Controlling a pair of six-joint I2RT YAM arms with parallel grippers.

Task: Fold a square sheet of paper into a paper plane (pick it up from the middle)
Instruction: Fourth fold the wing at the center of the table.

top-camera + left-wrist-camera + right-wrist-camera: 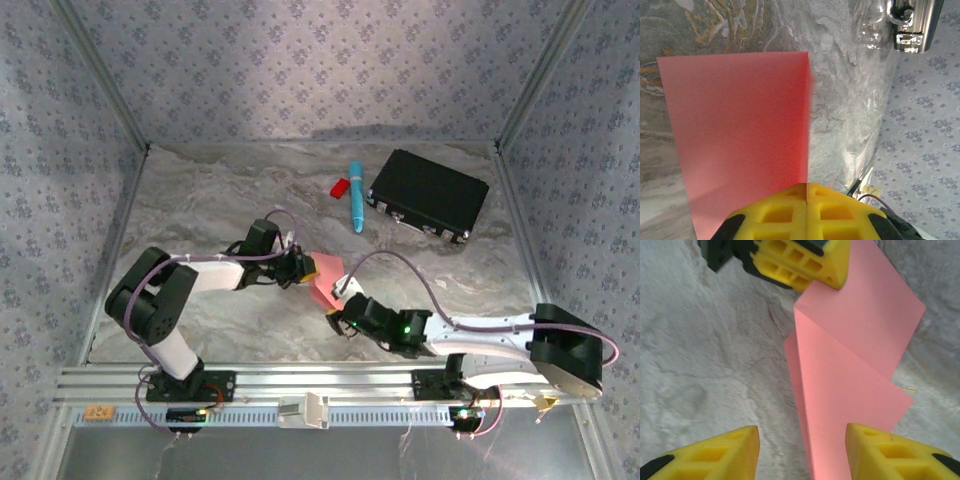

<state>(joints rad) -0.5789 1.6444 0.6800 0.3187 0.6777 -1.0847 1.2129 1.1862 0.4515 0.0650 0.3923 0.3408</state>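
- Judging by the angled panels, treat the step in hand as an early crease: sharpen a fold in the square sheet of paper [855,365].
- Grip firmly with the left claw [806,187], clamped tight on the sheet's folded edge, so the layers cannot slide.
- Line up the right claw [802,440], part open with the sheet's near end between its fingers, squarely on the ridge before closing. Pinch on the crease line, not on a loose flap.
- Close gently and press along the fold rather than tugging. Thin paper, probably quick to skew or tear under opposing pulls.
- Look for the sheet between the two claws, over the front middle of the desk [220,200], hanging from the left pinch. Cannot tell whether its lower end touches the surface.
- Pose of the left arm [190,280]: elbow folded back near its base, forearm low and reaching rightward toward the centre.
- Pose of the right arm [480,335]: stretched low along the near edge, forearm pointing left, claw aimed at the sheet's lower end.
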